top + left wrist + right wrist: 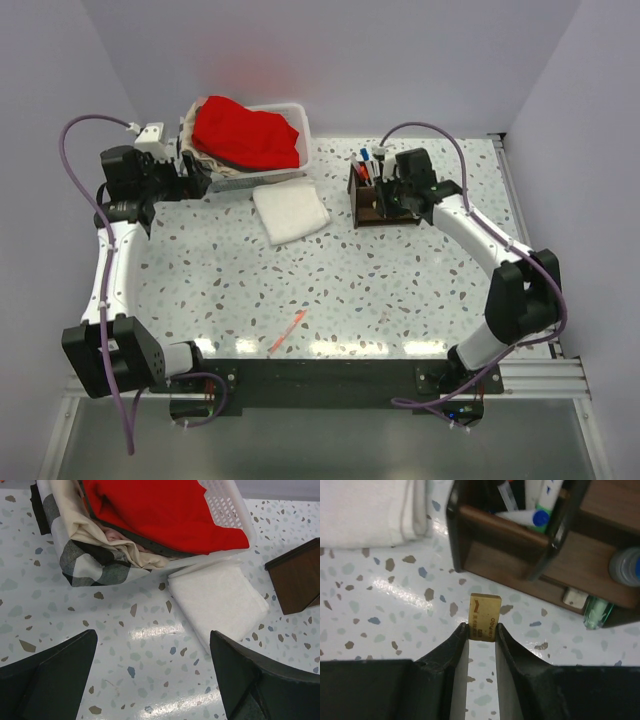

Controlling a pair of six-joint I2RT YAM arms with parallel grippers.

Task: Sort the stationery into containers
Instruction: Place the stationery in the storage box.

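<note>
We are looking at a speckled white surface (400, 290) between pale lilac walls (320, 50). Our right hand (481, 628) is clamping a tan printed block (485, 611) just beside the organizer (500, 530); our left hand (152, 645) is gaping apart.

White speckled terrazzo tabletop (400, 280). Plain pale lilac walls (330, 50) close in the far, left and right edges. Bright glare patches (330, 347) along the near edge. Metal rail (512, 190) runs down the right edge.
</note>
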